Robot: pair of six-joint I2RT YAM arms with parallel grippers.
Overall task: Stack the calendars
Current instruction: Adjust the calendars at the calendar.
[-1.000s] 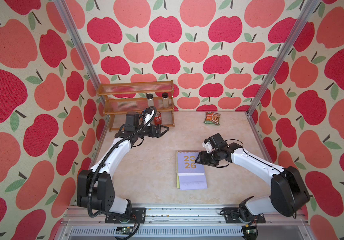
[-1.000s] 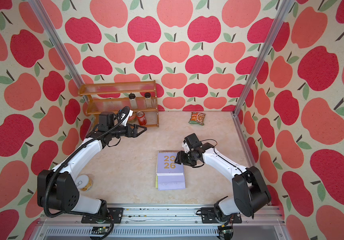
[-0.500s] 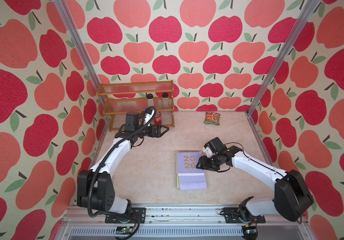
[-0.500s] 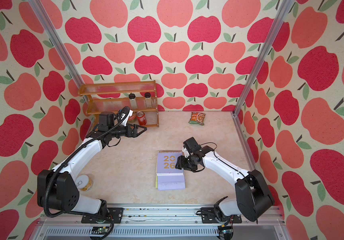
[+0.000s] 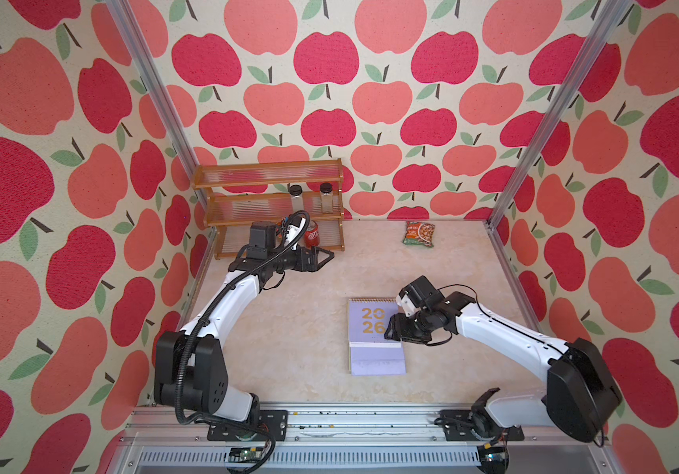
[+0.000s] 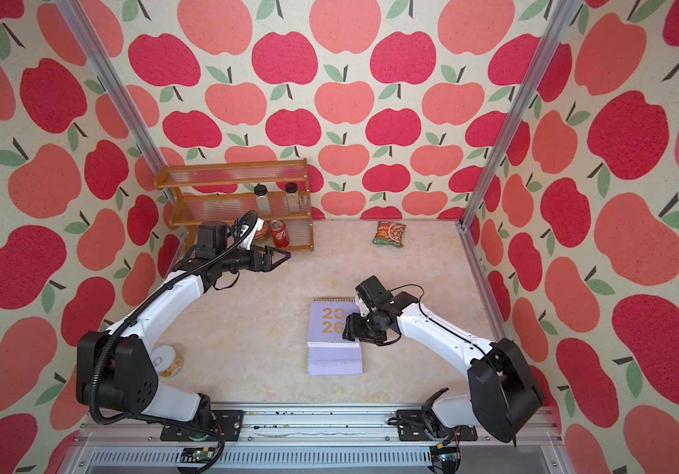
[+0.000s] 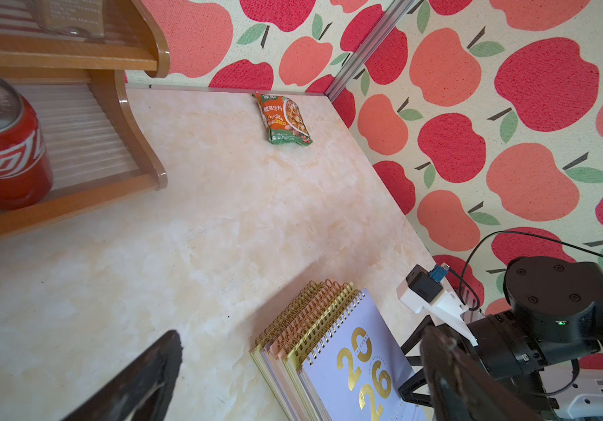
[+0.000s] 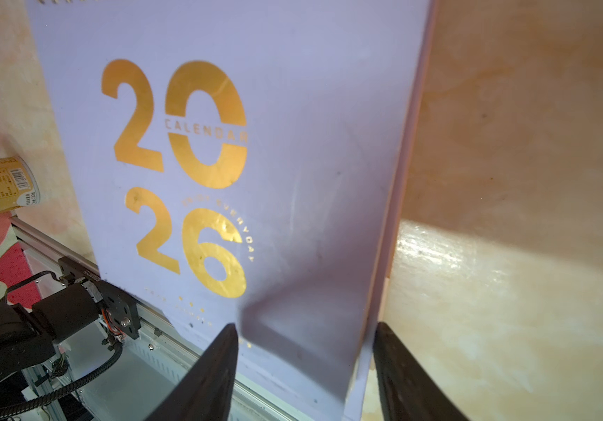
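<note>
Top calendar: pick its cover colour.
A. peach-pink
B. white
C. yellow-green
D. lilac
D: the top calendar shows a lilac cover with gold numerals in both top views.

Lab test cell: apple-print walls (image 5: pixel 329 61), aluminium frame (image 5: pixel 551 117).
</note>
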